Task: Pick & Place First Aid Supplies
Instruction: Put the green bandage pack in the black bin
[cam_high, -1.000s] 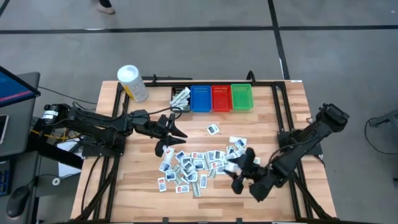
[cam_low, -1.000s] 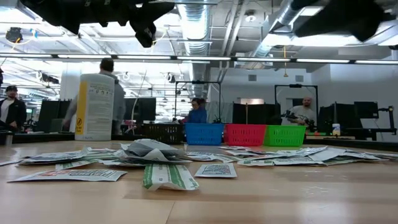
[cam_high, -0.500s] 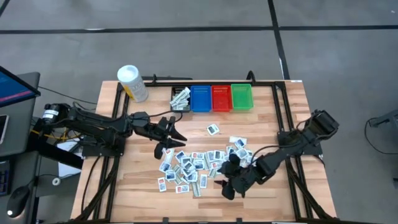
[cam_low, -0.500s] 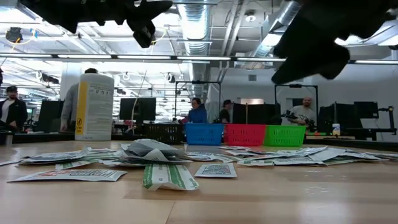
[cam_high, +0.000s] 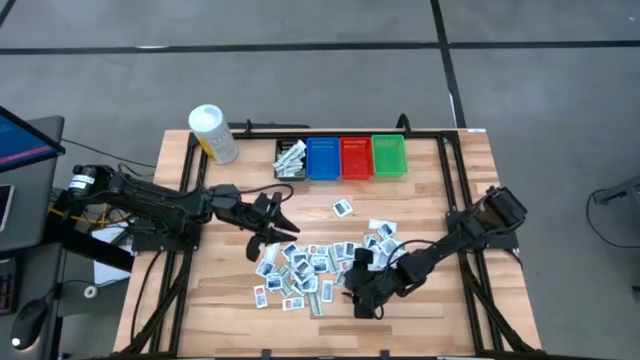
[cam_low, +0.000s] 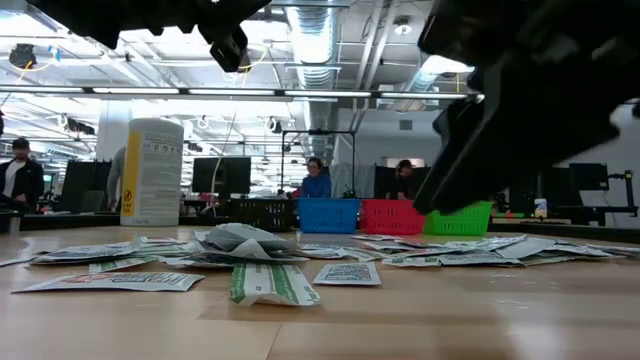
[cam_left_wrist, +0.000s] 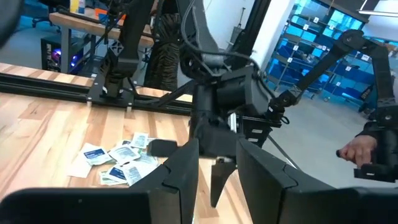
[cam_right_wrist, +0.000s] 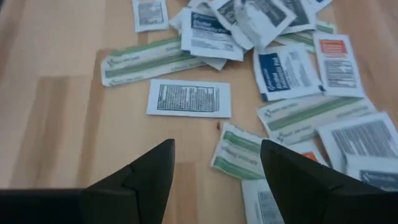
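The first aid supplies (cam_high: 315, 265) lie as a loose pile of small flat packets on the wooden table, and one packet (cam_high: 343, 207) lies apart on the far side. My right gripper (cam_high: 358, 292) hangs open, slanting down over the pile's near right edge. In the right wrist view its fingers (cam_right_wrist: 217, 168) stand above a green-striped packet (cam_right_wrist: 239, 152), just clear of a white printed one (cam_right_wrist: 188, 98). My left gripper (cam_high: 282, 217) hangs level above the pile's far left side. Its fingers (cam_left_wrist: 217, 186) are mostly closed.
Four small bins stand in a row at the table's far edge: black (cam_high: 290, 158) with packets inside, blue (cam_high: 322, 157), red (cam_high: 356, 156) and green (cam_high: 388, 155). A white tub with a yellow label (cam_high: 213, 133) stands at the far left. People show in the room beyond.
My right gripper has come down and moved toward the table's left, from the near right area onto the near edge of the pile. It has rolled and tipped farther downward, and its fingers have stayed open. The packets have not moved.
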